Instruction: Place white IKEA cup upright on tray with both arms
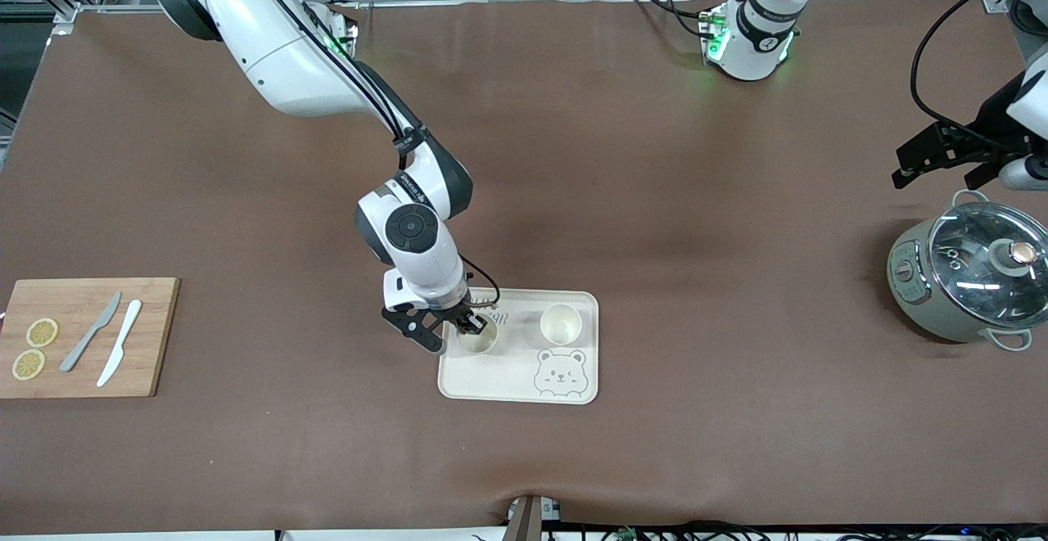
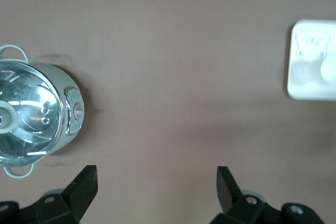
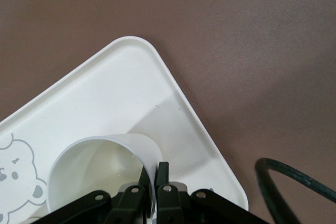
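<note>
Two cups on tray [image 1: 491,389], right pincer [image 1: 468,326] pinching one cup's [image 1: 477,338] rim, left pincer [image 1: 941,156] spread.

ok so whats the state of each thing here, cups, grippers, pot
cup in right gripper: upright on the tray, wall pinched
second cup: upright on tray, free
right gripper: shut on the cup's wall
left gripper: open, waiting above the table by the pot
pot: glass lid on

cups: two white cups [image 1: 477,339] [image 1: 561,323] upright, side by side on tray
tray: cream, bear-face drawing [image 1: 524,373]
</note>
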### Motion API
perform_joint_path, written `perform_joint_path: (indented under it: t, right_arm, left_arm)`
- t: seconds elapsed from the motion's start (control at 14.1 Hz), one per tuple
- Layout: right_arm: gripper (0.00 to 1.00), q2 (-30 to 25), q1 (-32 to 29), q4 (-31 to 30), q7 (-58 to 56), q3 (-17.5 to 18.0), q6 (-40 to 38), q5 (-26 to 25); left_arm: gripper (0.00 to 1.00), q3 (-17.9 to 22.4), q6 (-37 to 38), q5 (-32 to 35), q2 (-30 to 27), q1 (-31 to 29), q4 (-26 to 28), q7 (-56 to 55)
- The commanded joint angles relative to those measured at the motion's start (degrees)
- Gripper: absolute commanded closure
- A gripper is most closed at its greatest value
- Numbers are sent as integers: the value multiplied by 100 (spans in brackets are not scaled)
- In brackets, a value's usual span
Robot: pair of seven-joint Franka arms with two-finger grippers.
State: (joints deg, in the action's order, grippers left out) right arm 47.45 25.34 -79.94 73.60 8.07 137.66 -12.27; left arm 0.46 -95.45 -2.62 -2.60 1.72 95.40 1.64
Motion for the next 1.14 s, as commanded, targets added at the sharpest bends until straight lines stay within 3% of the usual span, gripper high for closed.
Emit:
perform_joint_path:
  t: [0.0, 0.07, 0.14, 0.71, 0.85, 1.06]
  right_arm:
    - [53, 124, 50, 172, 164, -42, 77, -162]
    - [31, 124, 58, 163, 164, -42, 77, -171]
    - [1, 124, 58, 172, 164, -42, 77, -162]
    - [0, -95, -29, 225, 85, -16, -46, -110]
    - [0, -209, -56, 234, 50, 2, -352, -101]
    - [0, -814, -74, 225, -195, 63, -1203, -22]
  left_arm:
    - [0, 60, 272, 146, -30, 75, 31, 301]
    - [0, 60, 281, 191, -30, 83, 31, 363]
    - [0, 60, 281, 235, -21, 83, 49, 442]
    - [0, 60, 396, 560, 76, 92, 31, 636]
    - [0, 60, 396, 552, 102, 92, 31, 627]
    - [0, 60, 396, 552, 102, 92, 31, 610]
